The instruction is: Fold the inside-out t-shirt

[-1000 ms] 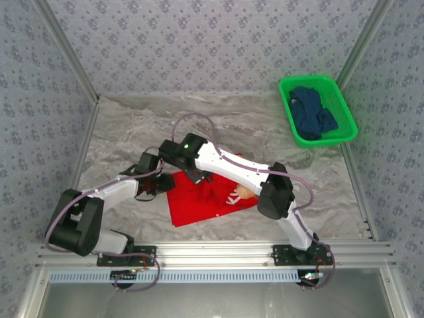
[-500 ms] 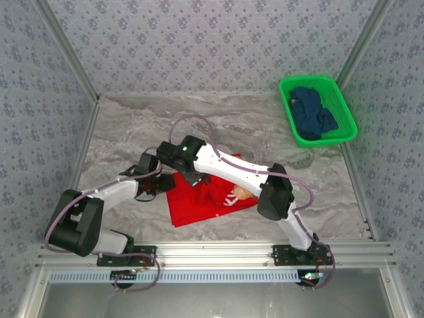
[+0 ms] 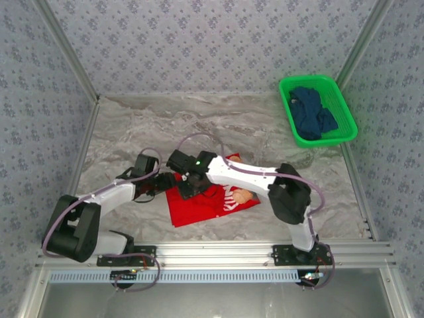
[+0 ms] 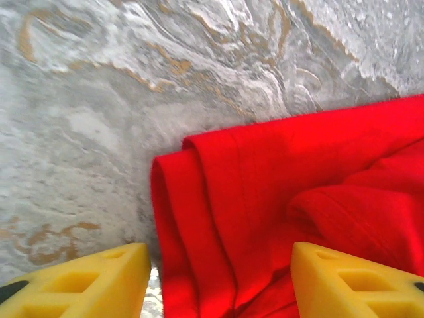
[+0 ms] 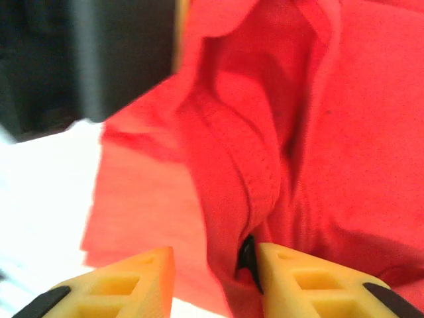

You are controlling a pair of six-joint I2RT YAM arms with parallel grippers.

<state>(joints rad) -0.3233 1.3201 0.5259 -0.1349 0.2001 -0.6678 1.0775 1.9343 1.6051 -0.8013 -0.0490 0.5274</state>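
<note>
While the red t-shirt (image 3: 199,205) lies bunched on the marble table (image 3: 126,132), near the front, left gripper (image 4: 215,258) sits fingers wide apart at its folded edge; right gripper (image 5: 215,255) parted too, seam between.

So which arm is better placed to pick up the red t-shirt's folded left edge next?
Left, likely: the left gripper is open, straddling the folded edge of the bright red cloth t-shirt. The right gripper hangs over the shirt itself, its arm across it.

White-black arms (image 3: 112,192), lilac cables (image 3: 199,134), yellow pincer fingers (image 4: 79,285).
</note>
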